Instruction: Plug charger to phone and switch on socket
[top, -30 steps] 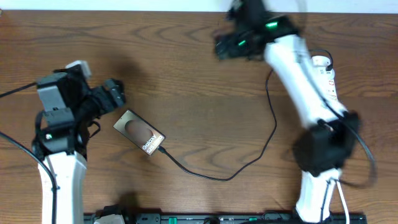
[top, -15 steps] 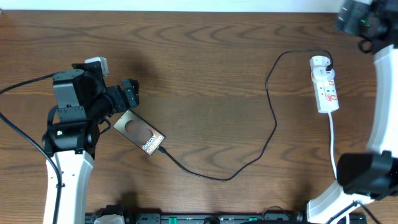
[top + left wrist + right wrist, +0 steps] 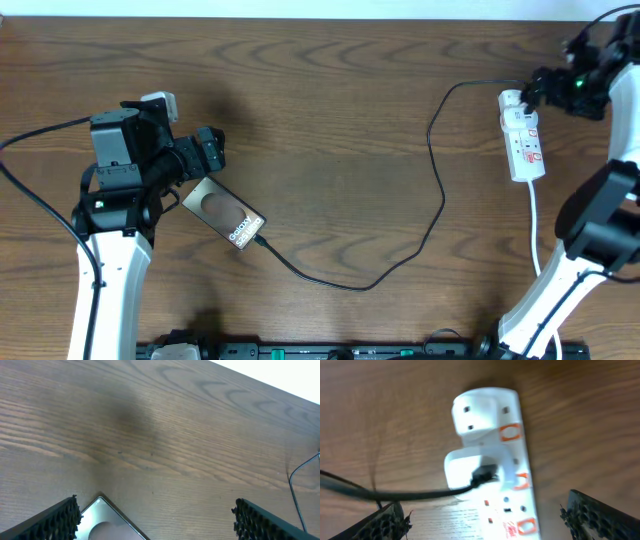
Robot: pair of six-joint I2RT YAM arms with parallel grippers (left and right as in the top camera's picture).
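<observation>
Our left pincer [image 3: 211, 152] gapes empty by the phone [image 3: 224, 213]; the right pincer [image 3: 538, 90], equally wide, hangs over the power strip [image 3: 524, 145] at the surface's [image 3: 330, 120] right. We should press only the switch beside the charger [image 3: 437, 190] adapter.

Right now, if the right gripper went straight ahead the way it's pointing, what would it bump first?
Most likely the socket, near the white adapter plugged into it. The open right gripper points at that end, which sits between its fingers in the wrist view. The gap between them is unclear.
</observation>
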